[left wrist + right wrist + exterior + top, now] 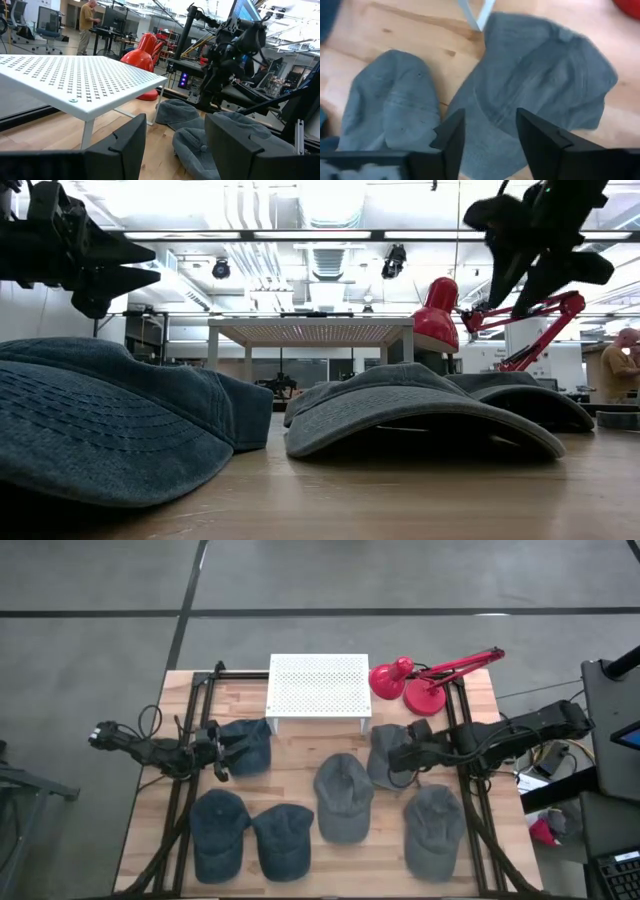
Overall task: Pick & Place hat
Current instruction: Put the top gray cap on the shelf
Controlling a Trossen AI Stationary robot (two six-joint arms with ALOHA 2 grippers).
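Observation:
Six caps lie flat on the wooden table. A dark blue cap rests by the white stand's left leg, and my left gripper hangs open just left of it, raised well above the table. A grey cap lies by the stand's right leg. My right gripper hovers open above that cap's right part, also raised high. Another grey cap lies at the table's middle.
A white perforated stand sits at the far middle and a red desk lamp at the far right. Two dark blue caps lie near left, a grey cap near right. People stand in the room beyond.

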